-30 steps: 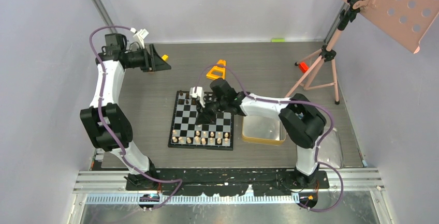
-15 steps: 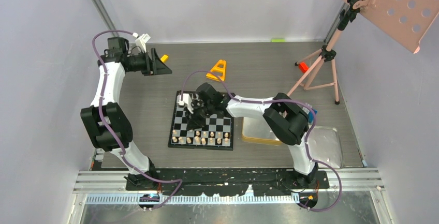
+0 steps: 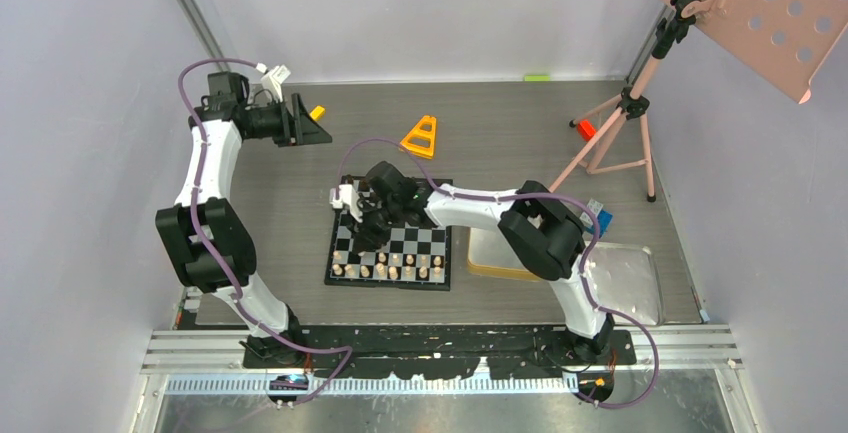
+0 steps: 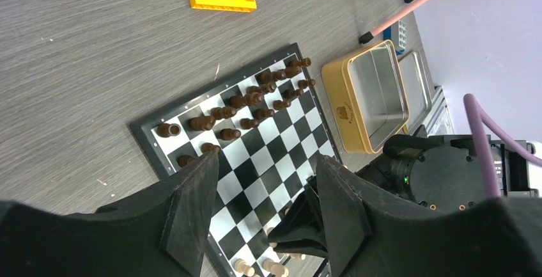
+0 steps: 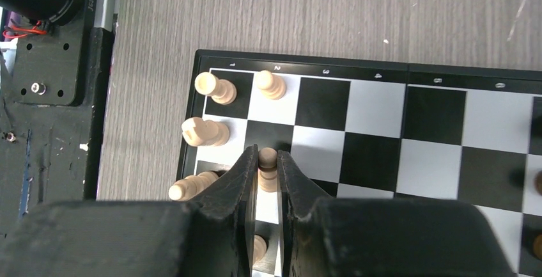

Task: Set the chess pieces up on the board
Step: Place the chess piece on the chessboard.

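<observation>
The checkered board lies mid-table. Dark brown chess pieces stand on its far rows and pale tan pieces along its near row. My right gripper is shut on a pale tan pawn, held upright low over the board's near left corner, beside several other pale pieces. In the top view the right gripper reaches over the board's left half. My left gripper is open and empty, raised at the far left and aimed at the board.
A gold tin sits right of the board, with a silver tray beyond it. An orange triangle lies behind the board. A pink tripod stands at the far right. A small orange block is near the left gripper.
My right gripper has moved left across the board, from its middle to its left side, with the pawn. The left arm has barely shifted.
</observation>
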Tool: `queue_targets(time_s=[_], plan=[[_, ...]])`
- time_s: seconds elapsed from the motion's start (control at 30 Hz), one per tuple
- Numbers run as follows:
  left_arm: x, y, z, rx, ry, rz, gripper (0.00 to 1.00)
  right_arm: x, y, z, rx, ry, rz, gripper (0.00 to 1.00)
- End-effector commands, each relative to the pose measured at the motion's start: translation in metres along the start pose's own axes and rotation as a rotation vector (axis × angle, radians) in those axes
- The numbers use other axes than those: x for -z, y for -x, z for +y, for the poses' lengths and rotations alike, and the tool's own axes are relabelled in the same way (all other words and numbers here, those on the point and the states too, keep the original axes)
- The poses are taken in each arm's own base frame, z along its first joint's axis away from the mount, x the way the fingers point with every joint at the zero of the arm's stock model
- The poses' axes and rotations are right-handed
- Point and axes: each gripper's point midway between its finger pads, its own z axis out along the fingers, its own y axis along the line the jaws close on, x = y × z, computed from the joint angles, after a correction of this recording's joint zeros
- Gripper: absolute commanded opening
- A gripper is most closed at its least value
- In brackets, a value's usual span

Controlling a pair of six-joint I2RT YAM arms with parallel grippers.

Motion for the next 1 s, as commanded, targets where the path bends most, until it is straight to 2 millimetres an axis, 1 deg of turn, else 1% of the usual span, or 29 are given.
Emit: queue_targets(time_s=[0.0, 0.2, 0.27, 0.33, 0.43, 0.53, 0.67, 0.8, 0.87, 0.9, 0.93, 0.97], plan=[[0.007, 0.004, -0.006, -0.043, -0.001, -0.025, 0.6, 0.001, 0.021, -0.006, 0.053, -0.025, -0.016, 0.05], [0.008, 0.004, -0.007, -0.045, 0.002, -0.026, 0.6, -0.002, 0.018, -0.005, 0.055, -0.03, 0.0, 0.13], [0.008, 0.004, -0.008, -0.047, 0.001, -0.026, 0.6, -0.003, 0.018, -0.005, 0.055, -0.034, 0.008, 0.18], [0.009, 0.004, -0.008, -0.048, 0.002, -0.027, 0.6, -0.002, 0.018, -0.005, 0.059, -0.04, 0.015, 0.25], [0.009, 0.004, -0.008, -0.045, 0.001, -0.026, 0.6, 0.0, 0.019, -0.003, 0.066, -0.047, 0.022, 0.28], [0.009, 0.003, -0.008, -0.047, 0.002, -0.025, 0.6, 0.004, 0.021, -0.005, 0.076, -0.066, 0.024, 0.33], [0.009, 0.003, -0.008, -0.048, 0.003, -0.024, 0.6, 0.01, 0.023, -0.004, 0.079, -0.08, 0.031, 0.36], [0.012, 0.001, -0.009, -0.067, 0.017, -0.015, 0.6, 0.02, 0.03, -0.004, 0.083, -0.106, 0.033, 0.37], [0.015, -0.001, -0.011, -0.089, 0.027, -0.011, 0.61, 0.029, 0.037, -0.004, 0.087, -0.126, 0.032, 0.39], [0.016, -0.003, -0.011, -0.102, 0.032, -0.008, 0.61, 0.035, 0.044, -0.004, 0.094, -0.142, 0.024, 0.39], [0.018, -0.005, -0.012, -0.118, 0.038, -0.006, 0.61, 0.04, 0.045, -0.005, 0.088, -0.148, 0.029, 0.4], [0.019, -0.008, -0.013, -0.131, 0.043, -0.003, 0.62, 0.048, 0.052, -0.003, 0.092, -0.157, 0.018, 0.4]])
